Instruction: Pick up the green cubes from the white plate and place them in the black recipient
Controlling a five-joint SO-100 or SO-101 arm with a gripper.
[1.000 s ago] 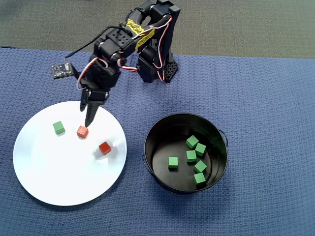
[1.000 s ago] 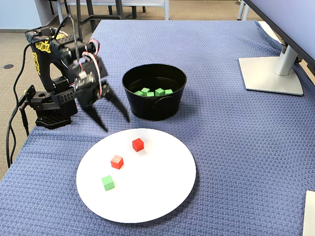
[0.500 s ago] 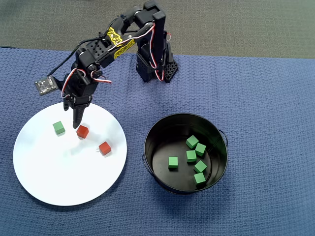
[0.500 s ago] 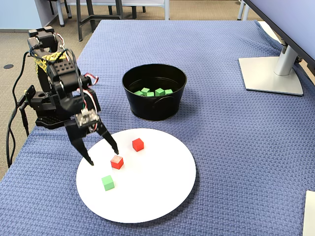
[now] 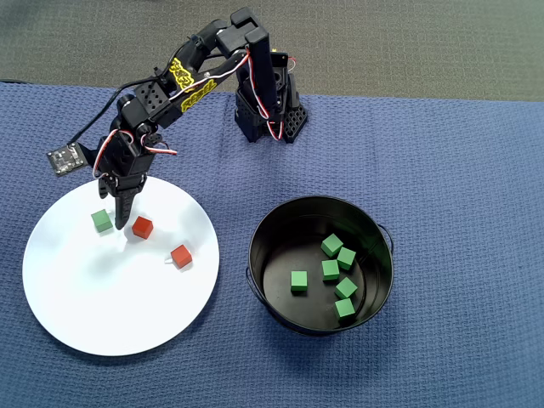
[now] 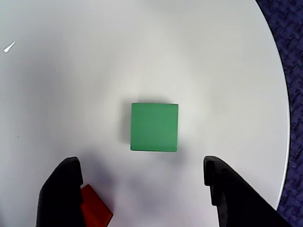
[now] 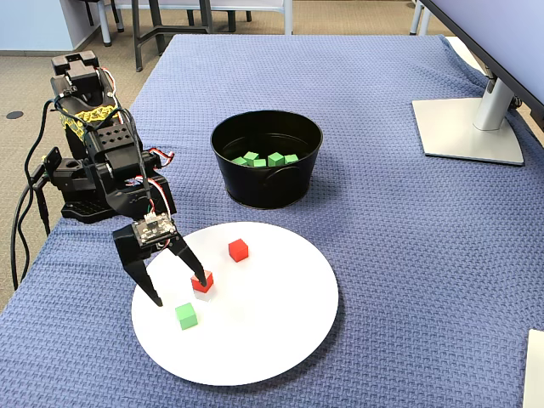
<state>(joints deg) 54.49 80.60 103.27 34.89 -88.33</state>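
Office-like room, monitor stand on blue-clothed table, carpeted floor, chair legs

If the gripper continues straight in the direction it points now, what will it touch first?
Most likely the small matte green cube on the round white plate. The open gripper points down with that cube ahead between its fingers; the red cube lies beside one finger.

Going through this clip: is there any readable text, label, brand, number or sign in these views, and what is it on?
No readable text in any view.
Yellow band on the arm: dark markings in the overhead view, too blurred to read.
Small circuit board beside the white plate: any print too small to read.
Green cube, black bucket and monitor stand: no markings visible.
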